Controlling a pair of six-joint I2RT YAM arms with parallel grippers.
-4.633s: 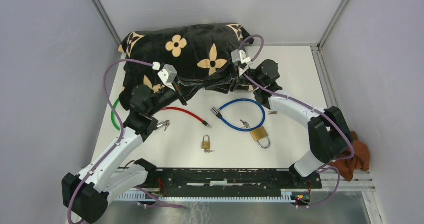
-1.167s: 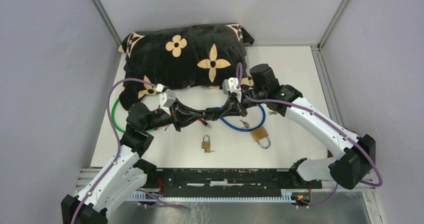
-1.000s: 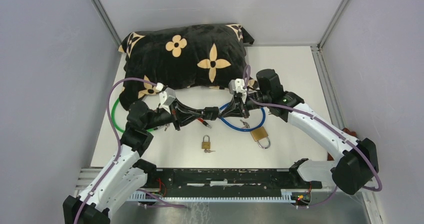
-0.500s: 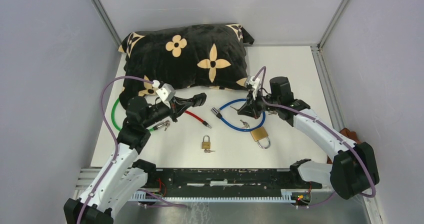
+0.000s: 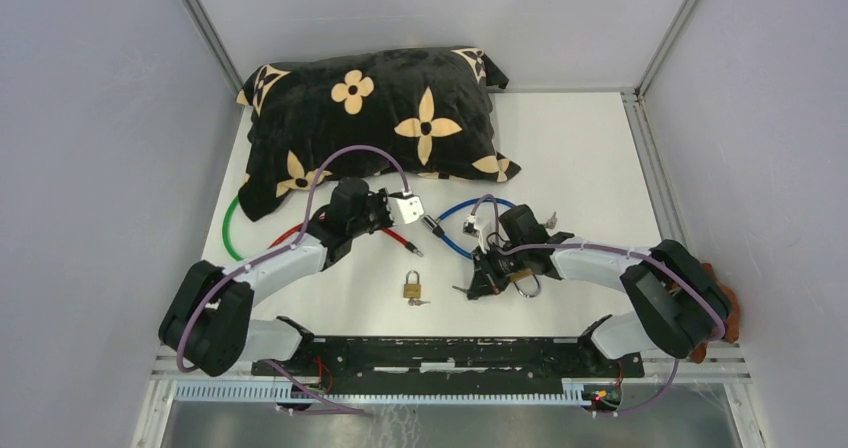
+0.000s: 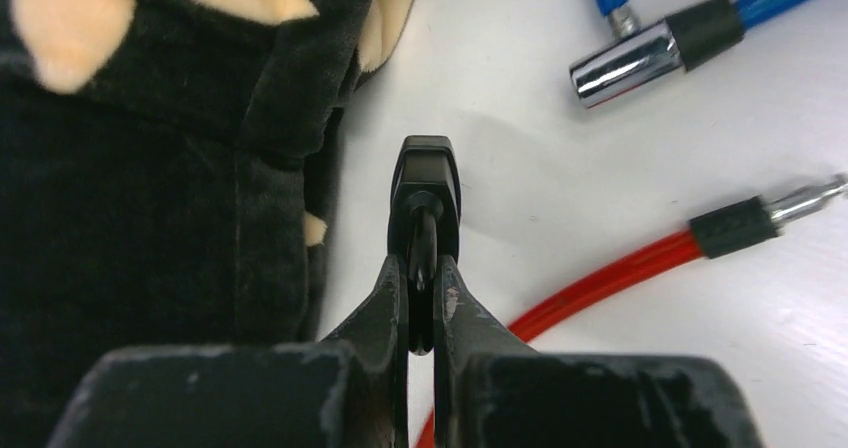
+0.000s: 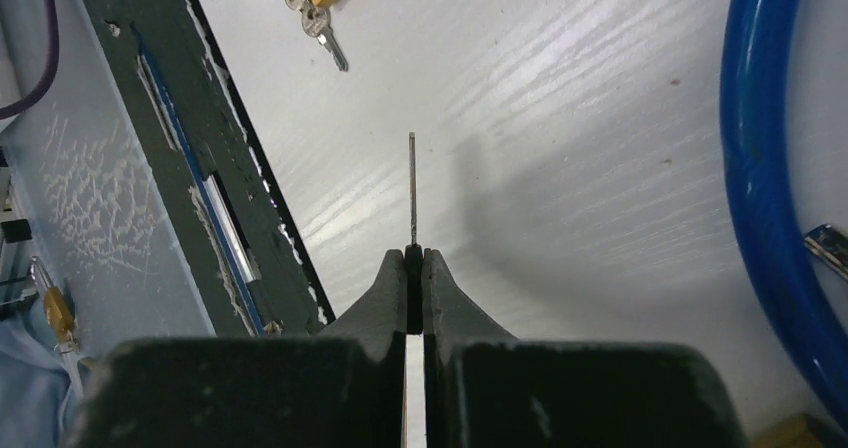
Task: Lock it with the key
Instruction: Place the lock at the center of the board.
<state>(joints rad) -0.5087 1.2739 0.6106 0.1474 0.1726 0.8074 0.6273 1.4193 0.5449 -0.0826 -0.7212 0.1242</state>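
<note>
Inside right gripper [image 7: 412, 255]: thin key [image 7: 411, 190] (indistinct overhead).

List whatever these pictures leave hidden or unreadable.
Big padlock: top view, right arm covers its body.
Key: right wrist view, edge-on; head buried in the right pincer.
Black piece in left pincer: left wrist view, partly clamped; kind unclear.
Green cable: top view, ends under pillow and left arm.
</note>
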